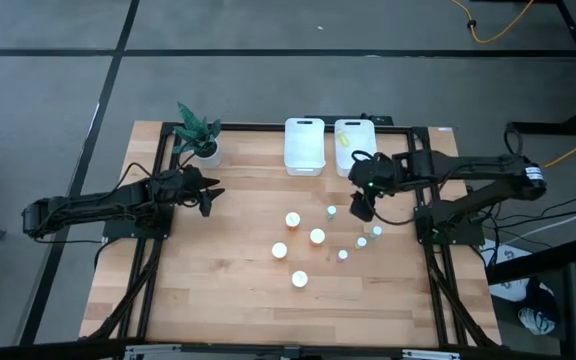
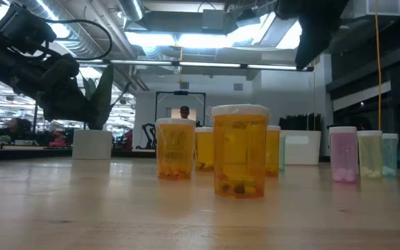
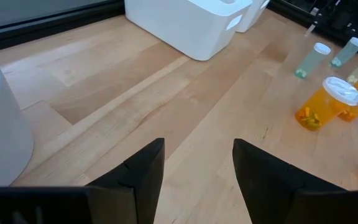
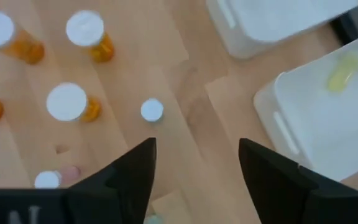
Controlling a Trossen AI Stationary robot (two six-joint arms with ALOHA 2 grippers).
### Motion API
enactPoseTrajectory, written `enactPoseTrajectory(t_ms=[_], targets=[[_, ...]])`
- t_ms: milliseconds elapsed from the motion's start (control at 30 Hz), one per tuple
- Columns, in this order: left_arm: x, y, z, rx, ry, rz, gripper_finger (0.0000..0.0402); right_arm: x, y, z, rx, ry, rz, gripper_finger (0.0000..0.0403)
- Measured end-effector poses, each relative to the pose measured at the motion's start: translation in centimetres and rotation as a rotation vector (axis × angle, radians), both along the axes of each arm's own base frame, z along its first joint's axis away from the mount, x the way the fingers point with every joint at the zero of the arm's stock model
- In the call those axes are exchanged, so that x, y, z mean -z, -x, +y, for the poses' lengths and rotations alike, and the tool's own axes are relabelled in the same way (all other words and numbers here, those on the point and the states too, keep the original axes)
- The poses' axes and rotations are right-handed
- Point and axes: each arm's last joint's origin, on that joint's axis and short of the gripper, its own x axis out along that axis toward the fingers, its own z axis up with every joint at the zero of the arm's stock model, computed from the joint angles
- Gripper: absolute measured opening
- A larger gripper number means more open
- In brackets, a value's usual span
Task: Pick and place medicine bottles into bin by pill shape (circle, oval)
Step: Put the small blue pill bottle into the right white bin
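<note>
From above, 4 orange medicine bottles (image 1: 306,246) and smaller pastel ones stand mid-tabletop (image 1: 218,300), near 2 white bins (image 1: 305,146). The right end effector (image 1: 361,207), fingers apart and empty, hovers just beside the bins. The left end effector (image 1: 208,197), partly open and empty, waits near a potted plant (image 1: 199,133). At table height, orange bottles stand upright in front. The right wrist view shows a yellow bottle (image 4: 342,75) lying in 1 bin.

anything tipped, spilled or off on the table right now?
Nothing stands out. The bottles on the table stand upright with caps on, e.g. the orange bottle. One yellow bottle lies in the right bin. The plant pot is upright.
</note>
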Motion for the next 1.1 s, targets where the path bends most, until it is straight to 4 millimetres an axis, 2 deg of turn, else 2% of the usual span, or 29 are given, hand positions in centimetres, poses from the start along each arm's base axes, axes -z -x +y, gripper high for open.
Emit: enactPoseTrajectory(t_ms=[233, 400, 533, 767, 967, 1100], targets=[[0.0, 0.0, 0.0, 0.000, 0.000, 0.000, 0.0182, 2.7, -2.0, 0.2, -0.088, -0.034, 0.157, 0.0233], [0.0, 0.0, 0.0, -0.001, 0.000, 0.000, 0.0182, 4.9, -3.4, 0.5, -0.226, -0.081, 0.260, 0.0233], [0.0, 0.0, 0.0, -0.001, 0.000, 0.000, 0.0182, 7.3, -2.7, 0.5, -0.305, -0.063, 0.312, 0.0232], [0.0, 0.0, 0.0, -0.001, 0.001, 0.000, 0.0182, 9.8, -1.2, 0.5, -0.261, -0.055, 0.129, 0.0211], [0.0, 0.0, 0.0, -0.001, 0.002, -0.001, 0.0182, 12.9, -0.9, 0.5, -0.330, -0.017, 0.087, 0.0205], [0.0, 0.0, 0.0, -0.002, 0.003, -0.001, 0.0182, 13.4, -1.2, 0.4, -0.355, 0.011, 0.013, 0.0205]])
